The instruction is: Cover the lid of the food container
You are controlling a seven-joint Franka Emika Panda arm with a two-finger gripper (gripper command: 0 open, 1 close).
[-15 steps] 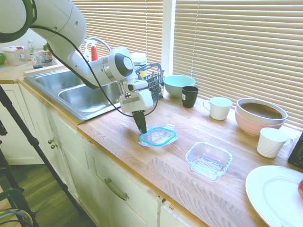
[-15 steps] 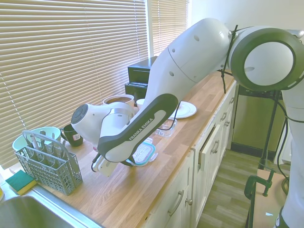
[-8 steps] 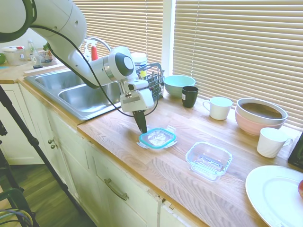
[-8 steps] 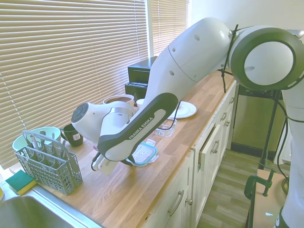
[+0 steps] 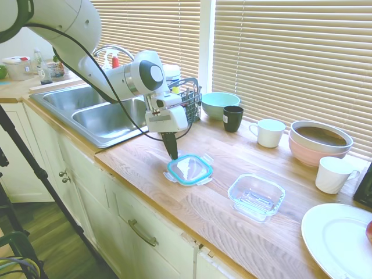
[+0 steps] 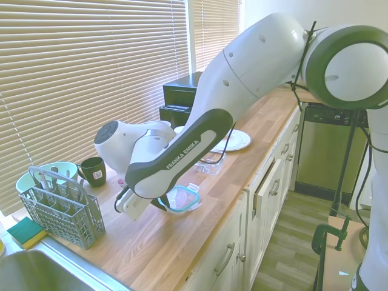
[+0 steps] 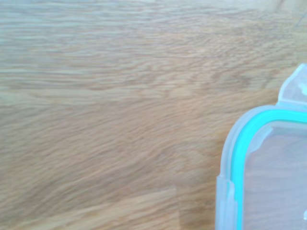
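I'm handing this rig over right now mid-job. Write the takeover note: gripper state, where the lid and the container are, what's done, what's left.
Gripper: fingers shut on the lid, pinching its rim on the sink side; the lid is tilted, with the gripped edge raised off the wooden counter.
Food container: open and empty on the counter, apart from the lid, further along toward the white plate.
Done: lid grasped and starting to lift.
Left: carry the lid over the container, level it, lower it onto the rim, release. Snap tabs not yet pressed.
Nearby: mugs and bowls along the window side, so keep the path low and near the counter's front edge.
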